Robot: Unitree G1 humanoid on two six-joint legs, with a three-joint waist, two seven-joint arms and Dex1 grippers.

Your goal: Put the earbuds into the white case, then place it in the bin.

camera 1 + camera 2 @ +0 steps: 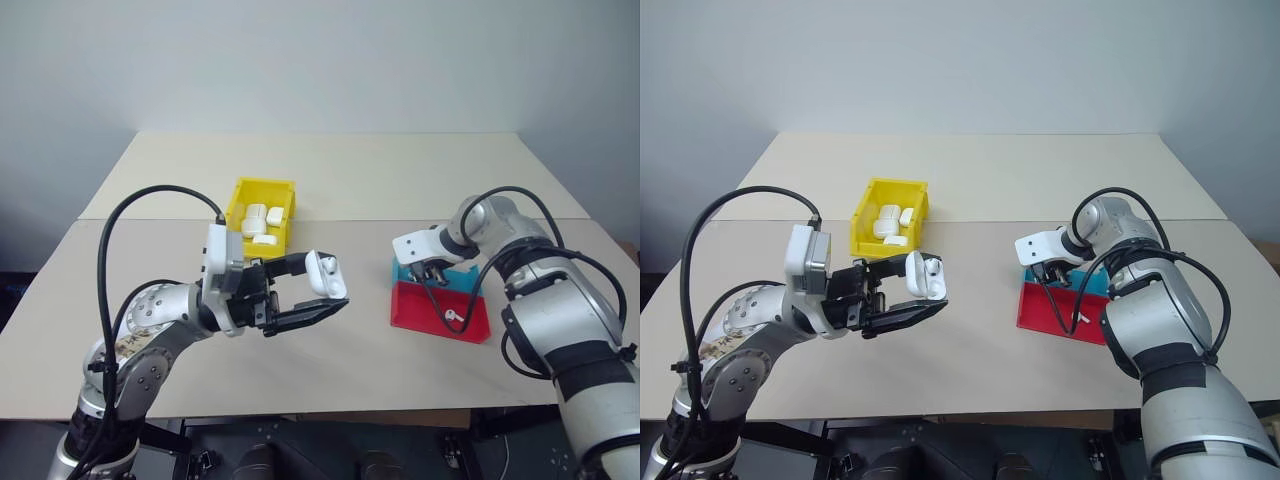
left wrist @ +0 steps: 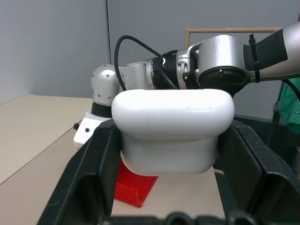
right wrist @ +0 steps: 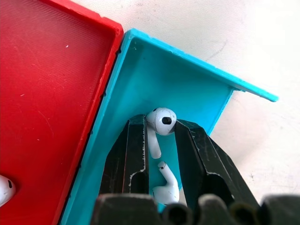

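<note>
Between the left gripper's [image 1: 318, 292] clamped fingers sits the white case [image 1: 326, 273], lid flipped up, held above the table; behind that gripper lies the bin [image 1: 243, 190], already holding several white cases. Rightward, the right gripper [image 3: 161, 140] reaches down into the teal tray [image 3: 187, 89], its fingers closing on one earbud [image 3: 159, 124], a second earbud [image 3: 166, 187] loose on the tray's floor. Another lies in the red tray [image 1: 440, 320]. Tiny, glossy and light, an earbud would likely slip; pinching across the bulbous head looks safest.
</note>
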